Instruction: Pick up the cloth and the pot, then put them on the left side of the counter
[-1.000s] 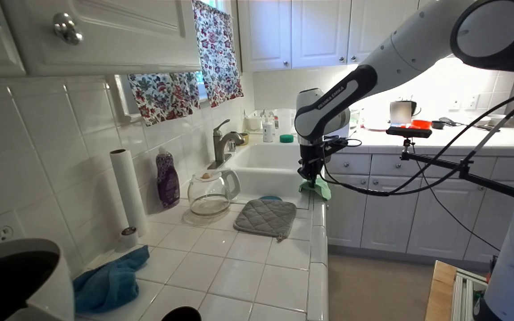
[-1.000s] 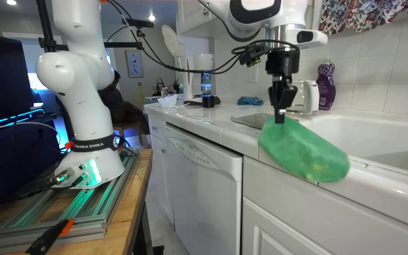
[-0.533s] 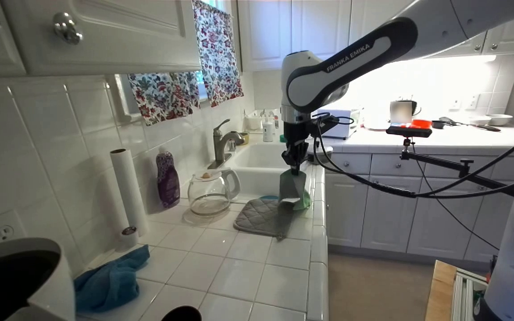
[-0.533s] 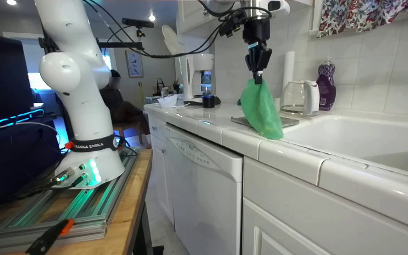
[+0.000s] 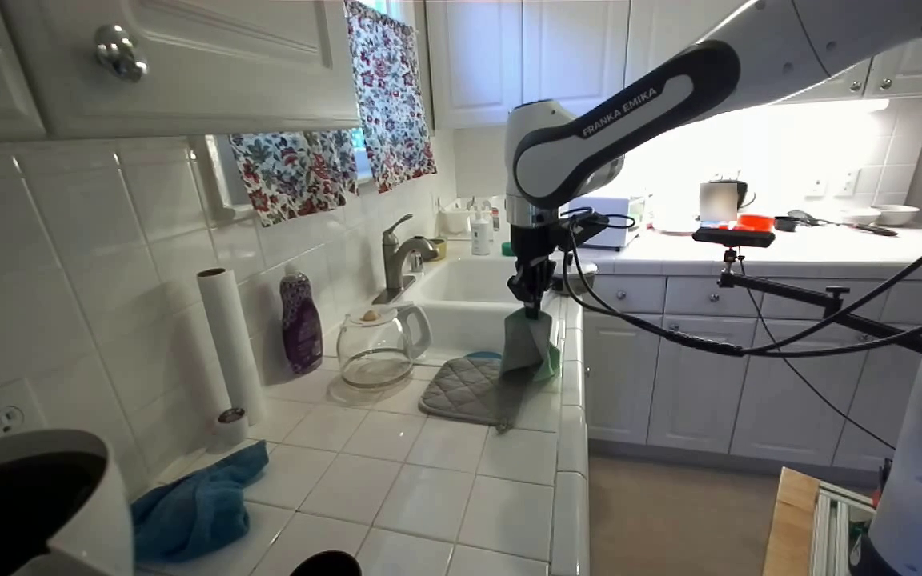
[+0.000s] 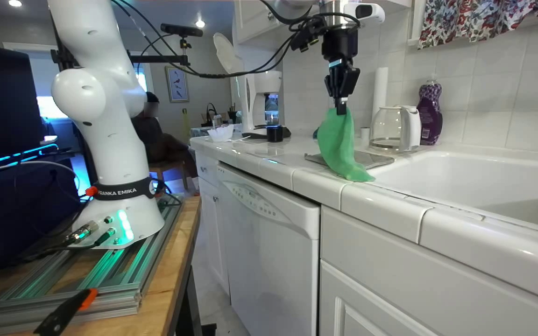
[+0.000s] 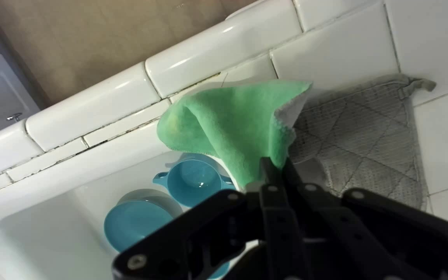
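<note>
The gripper [image 7: 278, 165] is pinching the top of the green cloth [image 6: 336, 142]; in the wrist view its jaws stand close together, low in the middle of the frame, with the fabric caught between them. That grip takes the cloth by an upper end, so the rest hangs in loose folds. In an exterior view its foot, near the centre of the frame, bends aside where the counter [image 5: 385, 480] meets the corner of the sink [image 6: 498, 177], and it seems to rest there. The gripper points straight down, which would suit laying the cloth from above.

Right of the cloth in the wrist view lies a grey mat [image 7: 364, 144], flat, perhaps there to guard the counter from heat; whether cloth and mat touch I cannot tell. The pot [image 5: 377, 352], taken to be the glass one, stands on the counter beside the sink in both exterior views, apart from the gripper. With a single gripper, it presumably has to wait its turn.

Neither thing looks delivered. The left side is probably the stretch of counter at the lower middle of the frame in an exterior view, with a blue rag [image 5: 197, 508] at lower left. Carrying the cloth there would call for more height, or its foot may drag over the mat.
</note>
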Available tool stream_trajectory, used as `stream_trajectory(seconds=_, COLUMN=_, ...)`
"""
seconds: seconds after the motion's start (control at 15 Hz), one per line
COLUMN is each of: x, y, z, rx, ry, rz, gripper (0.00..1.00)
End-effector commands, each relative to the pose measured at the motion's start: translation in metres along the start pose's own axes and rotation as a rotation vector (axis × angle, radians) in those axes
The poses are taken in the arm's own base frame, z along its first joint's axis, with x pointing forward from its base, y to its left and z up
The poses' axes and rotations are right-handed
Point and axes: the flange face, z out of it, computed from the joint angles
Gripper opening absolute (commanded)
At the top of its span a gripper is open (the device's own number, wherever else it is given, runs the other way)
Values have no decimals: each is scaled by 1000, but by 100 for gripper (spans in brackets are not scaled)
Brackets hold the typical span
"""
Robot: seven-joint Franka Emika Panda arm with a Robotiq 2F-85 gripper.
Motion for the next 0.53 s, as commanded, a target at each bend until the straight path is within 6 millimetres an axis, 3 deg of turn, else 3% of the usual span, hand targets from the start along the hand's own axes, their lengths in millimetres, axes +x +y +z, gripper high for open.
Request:
stream_trajectory(seconds=0.0, x=23, y=-24, z=-7, rx=-3, ry=23, rz=-65, gripper=1)
stream_trajectory(seconds=0.27, x=54, y=-87, z=-13, rx=13, ry=47, rz=-223, gripper=1)
stream_trajectory(seconds=0.47, x=63, y=-145, z=-11, rx=31, ry=46, rz=-372, gripper=1)
